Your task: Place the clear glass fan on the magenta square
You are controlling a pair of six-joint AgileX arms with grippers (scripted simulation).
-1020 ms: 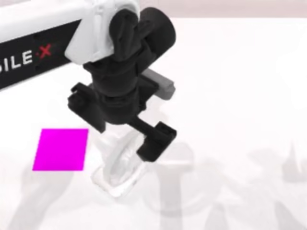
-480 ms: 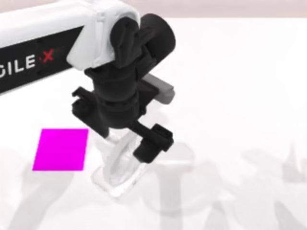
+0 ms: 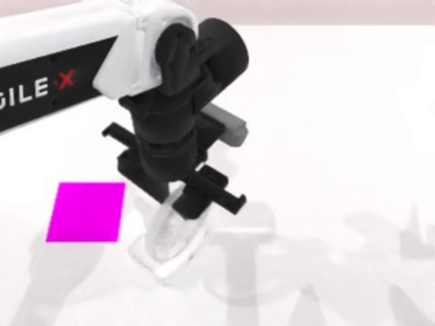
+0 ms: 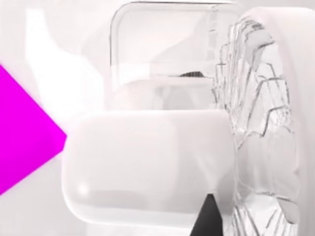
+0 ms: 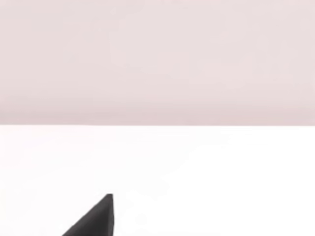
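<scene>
The clear glass fan (image 3: 170, 239) stands on the white table just right of the magenta square (image 3: 86, 211), a narrow gap between them. My left gripper (image 3: 178, 195) reaches down from above and is shut on the fan's round ribbed grille. In the left wrist view the fan (image 4: 261, 123) fills the picture, with its rounded motor housing, its grille and its squarish base. One dark fingertip (image 4: 209, 219) shows beside the grille, and a corner of the magenta square (image 4: 24, 132) lies off to one side. My right gripper (image 5: 98, 219) is parked outside the top view.
The white table (image 3: 340, 136) stretches to the right of the fan, crossed by faint grey shadows along the near edge. The left arm's white link (image 3: 61, 61) runs in from the far left.
The left gripper's fingers have drawn together from wide apart until they clamp the fan's grille. The fan and the magenta square have stayed where they were.
</scene>
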